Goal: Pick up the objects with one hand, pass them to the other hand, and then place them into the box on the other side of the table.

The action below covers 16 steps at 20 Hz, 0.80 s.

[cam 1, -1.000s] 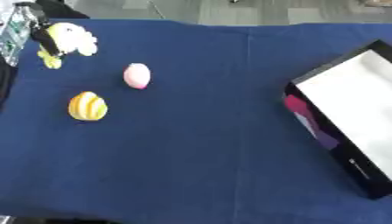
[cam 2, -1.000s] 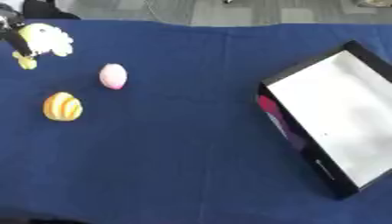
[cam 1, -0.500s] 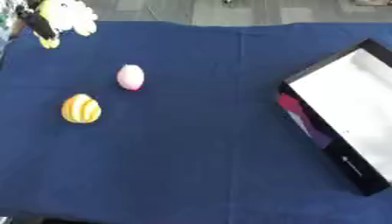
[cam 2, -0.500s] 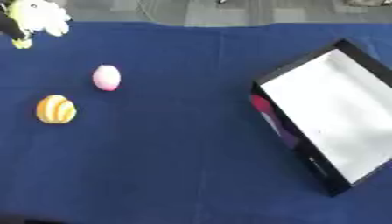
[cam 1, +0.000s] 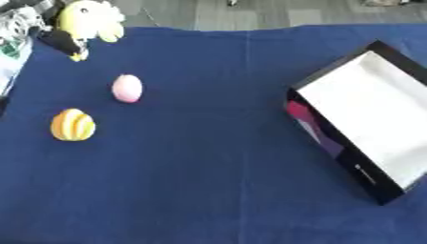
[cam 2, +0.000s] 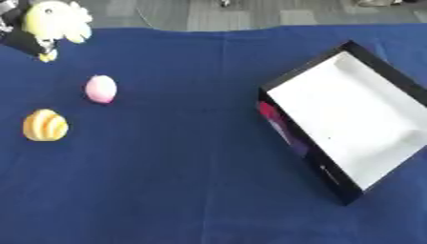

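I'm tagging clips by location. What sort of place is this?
Probably a lab or test room: a table under a blue cloth, toy props like a striped egg and pink ball, an empty box, grey plank floor behind.

Lighting: even, diffuse, moderately bright; no single source apparent. Shadows: faint, soft patches under the pink ball (cam 1: 127,88) and striped egg (cam 1: 73,125). Glare: the white interior of the box (cam 2: 348,113) is washed out, nearly featureless. Focus: soft throughout both views; the toy (cam 1: 87,21) at the upper left corner is smeared. Cloth (cam 1: 200,181): saturated blue, its fold lines barely visible.
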Motion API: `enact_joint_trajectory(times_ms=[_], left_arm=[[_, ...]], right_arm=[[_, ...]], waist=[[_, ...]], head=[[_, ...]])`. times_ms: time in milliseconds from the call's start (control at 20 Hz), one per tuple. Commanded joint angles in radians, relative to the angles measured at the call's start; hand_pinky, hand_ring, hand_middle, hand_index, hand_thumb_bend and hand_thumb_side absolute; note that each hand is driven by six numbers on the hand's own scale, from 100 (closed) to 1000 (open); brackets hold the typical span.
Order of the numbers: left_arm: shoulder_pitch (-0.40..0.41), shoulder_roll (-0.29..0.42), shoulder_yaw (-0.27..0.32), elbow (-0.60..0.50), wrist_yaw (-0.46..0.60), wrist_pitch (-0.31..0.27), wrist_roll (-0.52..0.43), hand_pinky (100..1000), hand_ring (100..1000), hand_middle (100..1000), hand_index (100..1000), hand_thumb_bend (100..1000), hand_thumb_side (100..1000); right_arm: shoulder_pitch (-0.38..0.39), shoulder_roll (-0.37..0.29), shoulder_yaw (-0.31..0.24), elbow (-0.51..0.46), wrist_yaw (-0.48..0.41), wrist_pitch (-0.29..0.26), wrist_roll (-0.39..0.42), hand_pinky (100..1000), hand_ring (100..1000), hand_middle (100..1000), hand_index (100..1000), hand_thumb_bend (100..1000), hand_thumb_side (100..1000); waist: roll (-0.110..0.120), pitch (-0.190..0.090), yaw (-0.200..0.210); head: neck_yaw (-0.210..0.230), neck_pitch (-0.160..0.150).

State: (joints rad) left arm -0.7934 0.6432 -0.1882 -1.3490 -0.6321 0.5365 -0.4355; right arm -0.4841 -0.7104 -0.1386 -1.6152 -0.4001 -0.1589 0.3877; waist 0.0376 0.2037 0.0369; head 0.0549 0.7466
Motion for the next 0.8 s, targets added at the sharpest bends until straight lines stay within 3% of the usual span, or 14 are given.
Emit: enact_joint_trajectory(times_ms=[50,500,800], left_arm=[[0.003,-0.003,-0.009,-0.049,0.028,0.005,0.047,760,727,568,564,100,100],[0.033,-0.062,-0.053,-0.131,-0.008,0.013,0.094,753,721,562,564,100,100],[0.059,-0.154,-0.065,-0.183,-0.02,0.013,0.18,751,719,549,567,100,100]], right_arm=[[-0.056,-0.039,0.033,0.022,0.024,-0.004,0.032,1000,1000,1000,1000,100,405],[-0.183,0.007,0.112,0.1,0.064,0.001,0.091,1000,1000,1000,1000,100,381],[-0.278,0.067,0.184,0.174,0.149,-0.009,0.142,1000,1000,1000,1000,100,351]], waist=[[-0.016,-0.041,0.0],[-0.017,-0.047,0.007],[-0.02,-0.048,0.016]], head=[[-0.009,-0.003],[-0.027,-0.02],[-0.05,-0.015]])
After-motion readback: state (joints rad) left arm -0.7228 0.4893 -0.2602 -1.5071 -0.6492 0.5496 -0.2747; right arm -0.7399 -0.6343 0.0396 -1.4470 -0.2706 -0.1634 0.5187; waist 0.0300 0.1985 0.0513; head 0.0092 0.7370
